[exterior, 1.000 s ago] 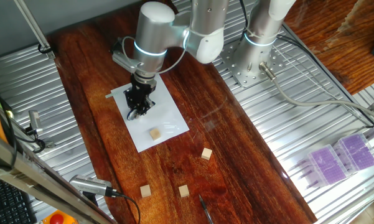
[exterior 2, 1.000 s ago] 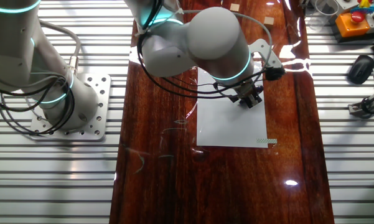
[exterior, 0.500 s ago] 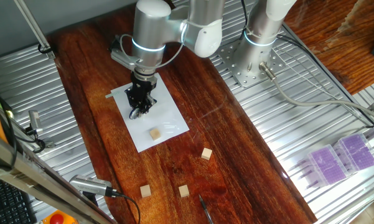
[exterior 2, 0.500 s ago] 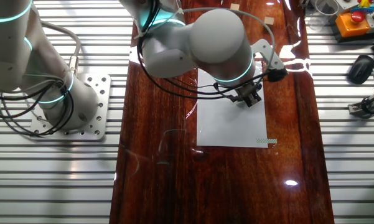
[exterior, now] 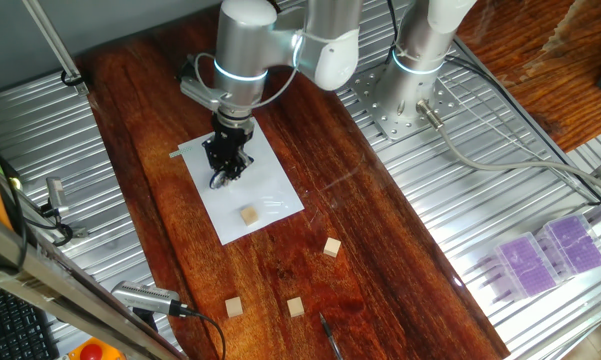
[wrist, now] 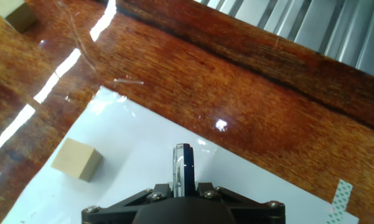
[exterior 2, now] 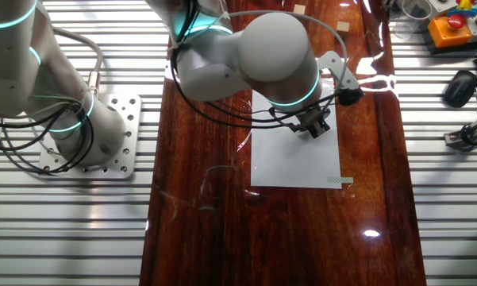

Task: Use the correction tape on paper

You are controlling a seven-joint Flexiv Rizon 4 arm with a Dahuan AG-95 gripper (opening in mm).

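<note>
claw (exterior: pixel 223 175): clamped on the correction tape (wrist: pixel 183 168)
correction tape: tip down over the paper (exterior: pixel 265 185)
wooden cube (wrist: pixel 77 159): on paper, beside the claw

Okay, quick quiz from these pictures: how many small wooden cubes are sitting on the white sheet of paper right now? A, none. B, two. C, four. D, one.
D: a single wooden cube lies on the paper, near the tool that holds the correction tape; the other cubes in that fixed view rest on bare wood, off the sheet.
</note>
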